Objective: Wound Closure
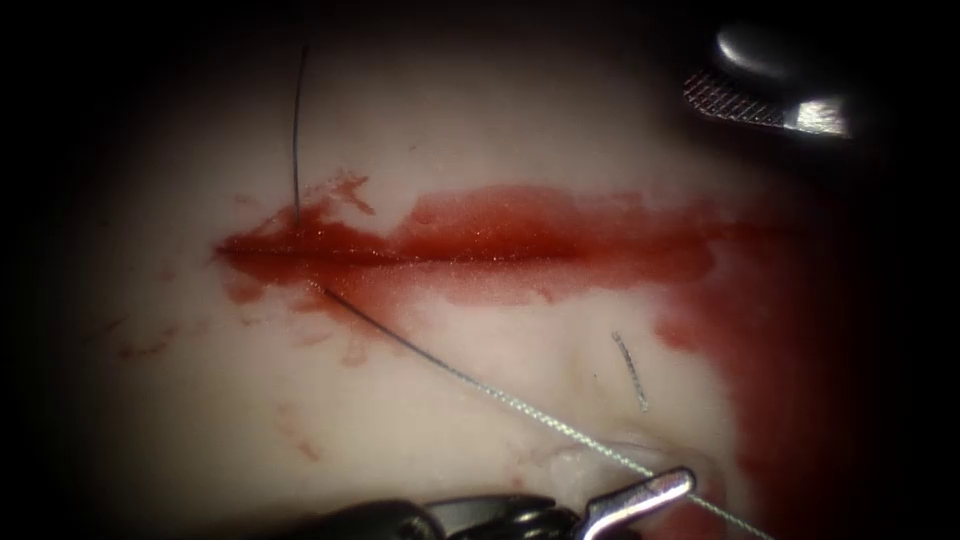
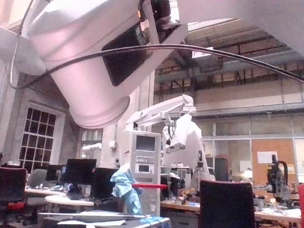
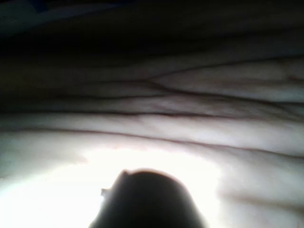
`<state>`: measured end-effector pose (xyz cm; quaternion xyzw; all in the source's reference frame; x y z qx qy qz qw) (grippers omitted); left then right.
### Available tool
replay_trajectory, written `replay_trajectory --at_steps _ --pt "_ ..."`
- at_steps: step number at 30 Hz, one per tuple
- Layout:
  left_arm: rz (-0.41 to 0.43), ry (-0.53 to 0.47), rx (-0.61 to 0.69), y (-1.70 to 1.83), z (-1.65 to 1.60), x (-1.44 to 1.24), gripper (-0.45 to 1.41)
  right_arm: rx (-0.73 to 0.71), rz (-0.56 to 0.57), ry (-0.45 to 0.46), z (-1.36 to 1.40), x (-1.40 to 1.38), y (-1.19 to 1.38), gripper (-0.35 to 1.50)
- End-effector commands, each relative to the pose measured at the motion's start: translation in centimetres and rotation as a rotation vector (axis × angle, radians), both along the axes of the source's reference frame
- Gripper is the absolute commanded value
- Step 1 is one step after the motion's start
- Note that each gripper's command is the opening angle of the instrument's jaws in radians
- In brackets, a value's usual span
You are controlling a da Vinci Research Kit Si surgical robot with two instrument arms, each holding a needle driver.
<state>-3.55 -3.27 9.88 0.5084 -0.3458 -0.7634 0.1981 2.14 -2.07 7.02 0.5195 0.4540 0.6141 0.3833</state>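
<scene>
Left tool [image 1: 640,495], shiny metal, lies lowest in the endoscope view, jaws clamped on the braided thread [image 1: 480,385] (needle unseen). Thread runs diagonally into the straight cut [image 1: 400,258], ringed by glossy red fluid [image 1: 520,225] on pale tissue [image 1: 480,130]. Right tool [image 1: 770,90] hovers upper right, cross-hatched jaws apart, holding nothing

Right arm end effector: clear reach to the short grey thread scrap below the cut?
Probably yes. The right end effector, open and empty, sits beyond the red-stained cut; nothing stands between it and the short grey thread scrap.
</scene>
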Motion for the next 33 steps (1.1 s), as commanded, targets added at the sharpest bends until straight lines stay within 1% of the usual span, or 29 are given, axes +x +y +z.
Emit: replay_trajectory --at_steps 1,6,9,10,13,14,16,18,20,21,23,24,28,31,32,33 --pt "-0.005 0.0 -0.007 0.1 -0.03 -0.06 0.67 -0.009 -0.029 0.037 -0.15 -0.11 0.16 1.11" --pt "0.004 -0.002 -0.023 0.12 -0.02 -0.08 0.66 -0.006 -0.039 0.051 -0.32 -0.23 0.19 1.16" --pt "0.005 -0.005 -0.041 0.13 -0.03 -0.09 0.64 -0.004 -0.042 0.064 -0.4 -0.22 0.19 1.01" --pt "0.007 -0.007 -0.046 0.14 -0.04 -0.1 0.64 -0.005 -0.045 0.07 -0.41 -0.21 0.19 1.01" --pt "0.015 -0.029 -0.072 0.15 -0.06 -0.12 0.62 -0.006 -0.042 0.079 -0.42 -0.18 0.16 1.04" --pt "0.016 -0.058 -0.095 0.17 -0.1 -0.15 0.61 -0.006 -0.042 0.079 -0.43 -0.17 0.16 1.08" --pt "0.015 -0.068 -0.12 0.19 -0.12 -0.18 0.47 -0.011 -0.042 0.079 -0.43 -0.17 0.16 1.09" --pt "0.016 -0.065 -0.131 0.23 -0.11 -0.27 0.47 -0.009 -0.042 0.079 -0.45 -0.18 0.17 1.13" --pt "0.025 -0.064 -0.148 0.24 -0.11 -0.31 0.3 -0.008 -0.043 0.079 -0.46 -0.18 0.17 1.13" --pt "0.039 -0.068 -0.153 0.23 -0.11 -0.31 0.0 -0.007 -0.046 0.082 -0.46 -0.17 0.16 1.09" --pt "0.065 -0.081 -0.15 0.23 -0.11 -0.29 -0.37 -0.007 -0.045 0.082 -0.47 -0.17 0.16 1.09" --pt "0.07 -0.083 -0.15 0.23 -0.1 -0.29 -0.45 -0.006 -0.045 0.081 -0.48 -0.16 0.16 1.09" --pt "0.076 -0.11 -0.227 0.26 -0.07 -0.26 -0.45 -0.006 -0.049 0.085 -0.49 -0.13 0.16 1.11" --pt "0.08 -0.129 -0.23 0.3 -0.12 -0.21 -0.45 -0.006 -0.052 0.087 -0.5 -0.11 0.14 1.11" --pt "0.079 -0.147 -0.226 0.33 -0.17 -0.19 -0.45 -0.012 -0.052 0.087 -0.51 -0.11 0.14 1.11" --pt "0.082 -0.166 -0.228 0.37 -0.24 -0.16 -0.45 -0.012 -0.052 0.087 -0.51 -0.11 0.14 1.06"
